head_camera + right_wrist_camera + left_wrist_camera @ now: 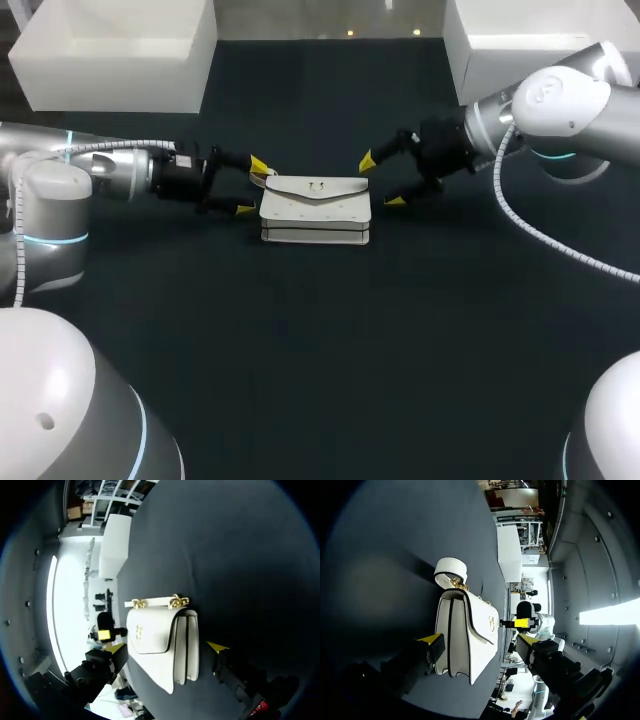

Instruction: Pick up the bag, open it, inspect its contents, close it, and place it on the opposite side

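A white flap bag with a gold clasp lies in the middle of the dark table, its short strap at the left end. My left gripper is at the bag's left end, open, its yellow tips straddling that end. My right gripper is at the bag's right end, also open, tips apart just off the bag. In the left wrist view the bag lies ahead between the spread fingers of the gripper. The right wrist view shows the bag ahead of its open gripper, gold chain links on the bag's far side.
A white box stands at the table's back left and another white box at the back right. Dark tabletop stretches in front of the bag.
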`<state>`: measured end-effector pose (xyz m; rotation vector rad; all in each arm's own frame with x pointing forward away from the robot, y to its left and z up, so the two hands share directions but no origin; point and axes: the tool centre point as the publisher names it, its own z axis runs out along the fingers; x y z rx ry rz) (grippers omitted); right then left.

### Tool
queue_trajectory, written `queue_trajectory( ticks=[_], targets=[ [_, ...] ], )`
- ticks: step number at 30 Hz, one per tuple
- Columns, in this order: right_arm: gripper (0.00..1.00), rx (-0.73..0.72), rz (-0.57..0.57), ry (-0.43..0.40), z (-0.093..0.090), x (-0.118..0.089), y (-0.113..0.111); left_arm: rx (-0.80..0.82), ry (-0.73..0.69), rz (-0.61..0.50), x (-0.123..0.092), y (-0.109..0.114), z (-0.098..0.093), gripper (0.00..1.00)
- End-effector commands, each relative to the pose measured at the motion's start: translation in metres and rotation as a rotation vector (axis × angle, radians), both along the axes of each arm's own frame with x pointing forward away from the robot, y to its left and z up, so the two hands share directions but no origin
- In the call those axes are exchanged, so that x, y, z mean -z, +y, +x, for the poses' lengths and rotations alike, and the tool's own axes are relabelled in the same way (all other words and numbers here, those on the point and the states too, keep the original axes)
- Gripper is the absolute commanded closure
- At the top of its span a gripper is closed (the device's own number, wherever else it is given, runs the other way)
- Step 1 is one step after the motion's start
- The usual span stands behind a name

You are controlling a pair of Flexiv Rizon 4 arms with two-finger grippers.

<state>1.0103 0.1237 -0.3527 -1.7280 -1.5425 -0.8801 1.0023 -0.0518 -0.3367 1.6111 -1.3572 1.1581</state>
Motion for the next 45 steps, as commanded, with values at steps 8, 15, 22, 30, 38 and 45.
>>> queue_trajectory(
  ticks=[8, 15, 22, 30, 38, 45],
  targets=[
    [0.00, -0.017, 0.036, 0.015, 0.005, 0.003, 0.010, 0.012, 0.012, -0.012, 0.003, -0.007, 0.003, 0.18],
    [0.14, -0.037, 0.054, 0.020, 0.006, 0.006, 0.017, 0.005, 0.022, -0.021, 0.005, -0.011, 0.007, 0.44],
    [0.20, -0.047, 0.066, 0.024, 0.007, 0.007, 0.020, 0.007, 0.034, -0.030, 0.011, -0.019, 0.015, 0.45],
    [0.36, -0.045, 0.085, 0.037, 0.008, 0.009, 0.023, -0.005, 0.042, -0.029, 0.017, -0.023, 0.024, 0.50],
    [0.63, -0.046, 0.094, 0.032, 0.007, 0.008, 0.025, -0.020, 0.047, -0.021, 0.021, -0.023, 0.031, 0.55],
    [0.62, -0.054, 0.091, 0.039, 0.005, 0.010, 0.028, -0.014, 0.061, -0.019, 0.024, -0.025, 0.030, 0.70]
  ],
)
